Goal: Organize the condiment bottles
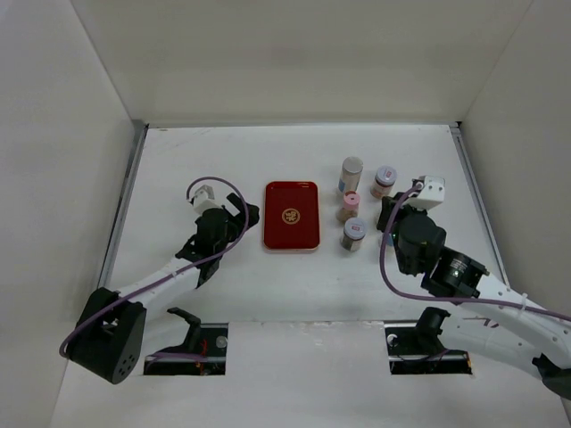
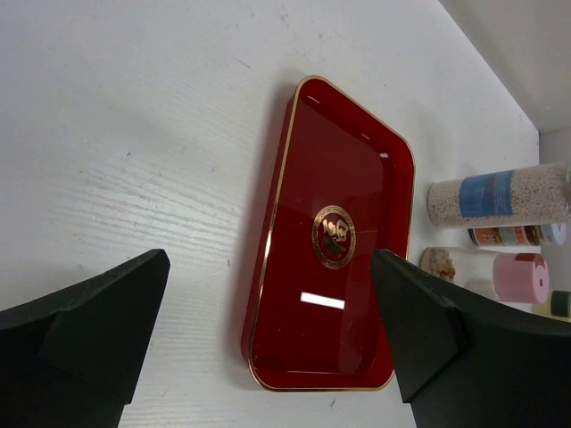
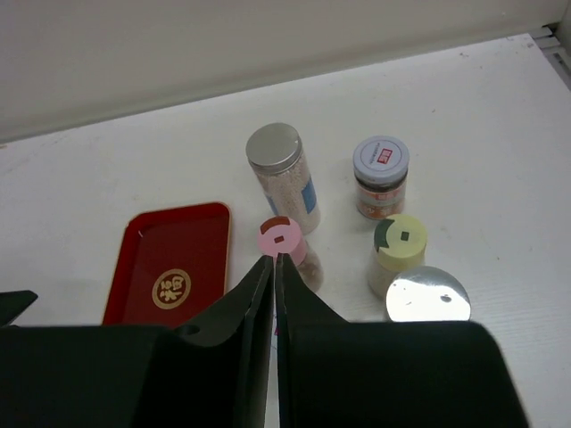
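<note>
Condiment bottles (image 1: 350, 207): sm. jars, grey/pink/cream caps

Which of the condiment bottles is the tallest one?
The silver-capped bottle holding white grains, with a blue label, at the back of the group on the tray's side. It stands clearly higher than all the others, which are short.

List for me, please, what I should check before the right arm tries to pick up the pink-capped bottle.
1. The right gripper open for grasping: not ok; its fingers are pressed together, tips high above the table.
2. The left gripper free: ok; open, holding nothing, facing the red tray.
3. Tray free of bottles: ok.
4. Neighbours upright: ok; the tall silver-capped bottle and the cream-capped bottle stand.
5. Gap around the pink-capped bottle: cannot tell; the tall one looks very close behind.
</note>
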Controlling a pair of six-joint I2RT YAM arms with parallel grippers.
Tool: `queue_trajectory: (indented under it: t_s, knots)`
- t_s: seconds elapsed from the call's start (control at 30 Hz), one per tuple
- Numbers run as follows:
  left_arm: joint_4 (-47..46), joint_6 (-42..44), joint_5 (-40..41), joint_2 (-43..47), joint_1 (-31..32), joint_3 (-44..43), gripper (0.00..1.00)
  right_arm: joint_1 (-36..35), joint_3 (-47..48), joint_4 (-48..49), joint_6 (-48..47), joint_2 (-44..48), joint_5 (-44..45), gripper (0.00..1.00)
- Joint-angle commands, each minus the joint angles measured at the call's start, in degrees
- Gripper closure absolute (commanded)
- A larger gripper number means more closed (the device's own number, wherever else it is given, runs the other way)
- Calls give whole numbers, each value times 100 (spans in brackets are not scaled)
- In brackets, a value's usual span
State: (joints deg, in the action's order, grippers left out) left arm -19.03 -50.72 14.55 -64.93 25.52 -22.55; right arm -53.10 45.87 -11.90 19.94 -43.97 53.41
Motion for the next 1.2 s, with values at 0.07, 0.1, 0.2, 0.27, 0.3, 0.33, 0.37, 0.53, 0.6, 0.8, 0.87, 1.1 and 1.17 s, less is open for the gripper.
queue_trajectory:
  t_s: [0.07,0.1,0.2,0.27,0.3,0.33,0.37,0.53,0.6,0.8,0.87,1.1,1.17]
  knots:
    - [-216,106,57,156,-51,-22,0,147,1,-374,141,134,-50,83]
    - [-224,106,118,173,-25,-22,0,182,1,-400,141,151,-58,81]
    - [-181,106,356,86,80,-30,0,199,27,-532,168,151,-120,67]
    - [-154,106,391,42,150,-66,0,199,36,-655,203,99,-120,58]
    - [-154,115,400,50,185,-74,0,191,36,-725,255,64,-129,54]
    - [-154,115,409,85,203,-57,0,199,36,-813,299,29,-129,52]
    - [-189,115,435,103,203,-31,0,226,45,-901,343,-15,-129,51]
    - [-216,97,391,7,203,-22,0,831,115,-1288,651,-322,-567,88]
    - [-259,97,382,-81,212,-31,0,1191,124,-1227,669,-498,-988,90]
    - [-321,71,250,-205,230,-48,0,1421,2,-815,643,-666,-1508,46]
    - [-347,62,294,-231,239,-31,0,1421,-8,-717,590,-771,-1806,34]
    - [-391,45,285,-213,221,4,0,1281,-69,-427,625,-1254,-2379,20]
    - [-391,27,242,-266,195,5,0,1254,-69,-366,625,-1377,-2423,18]
